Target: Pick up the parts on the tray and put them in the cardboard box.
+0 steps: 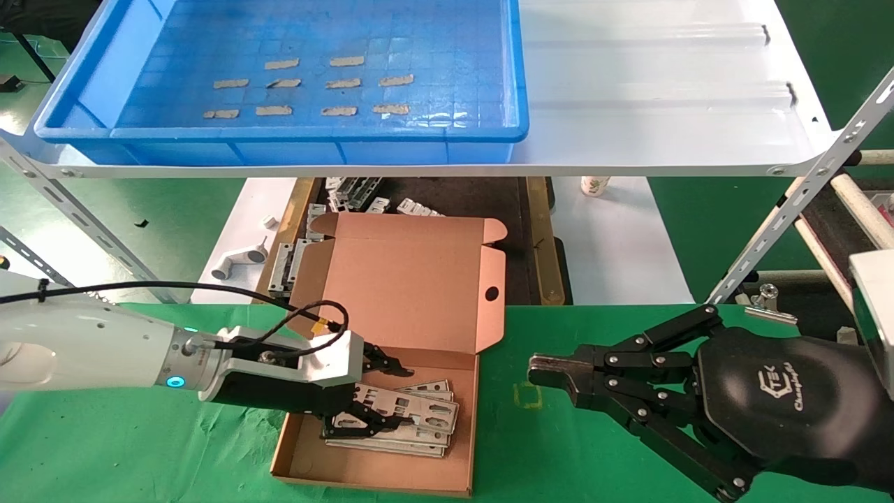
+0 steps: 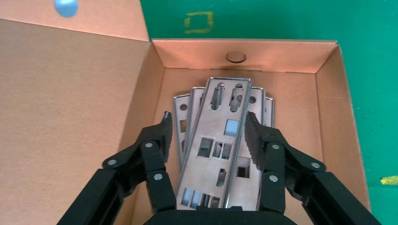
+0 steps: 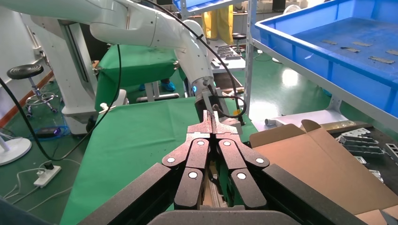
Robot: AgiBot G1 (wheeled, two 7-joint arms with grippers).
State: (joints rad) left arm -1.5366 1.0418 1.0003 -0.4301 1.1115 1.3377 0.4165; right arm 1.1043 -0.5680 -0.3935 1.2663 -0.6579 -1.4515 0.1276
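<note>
Partly hidden stack of parts (image 2: 220, 140) in cardboard box (image 1: 391, 461), left gripper (image 2: 209, 136) jaws spread around top plate, right gripper (image 3: 212, 123) jaws closed.

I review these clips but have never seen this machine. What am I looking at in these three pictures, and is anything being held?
It is a two-armed robot. The wide picture comes from its head; the other two come from cameras on its wrists. The left hand is inside the open cardboard box on the green table, fingers spread either side of the top metal part of a small stack, not clamped on it. The right hand waits shut beside the box, holding nothing. On the shelf above, the blue tray holds only tape strips.
</note>
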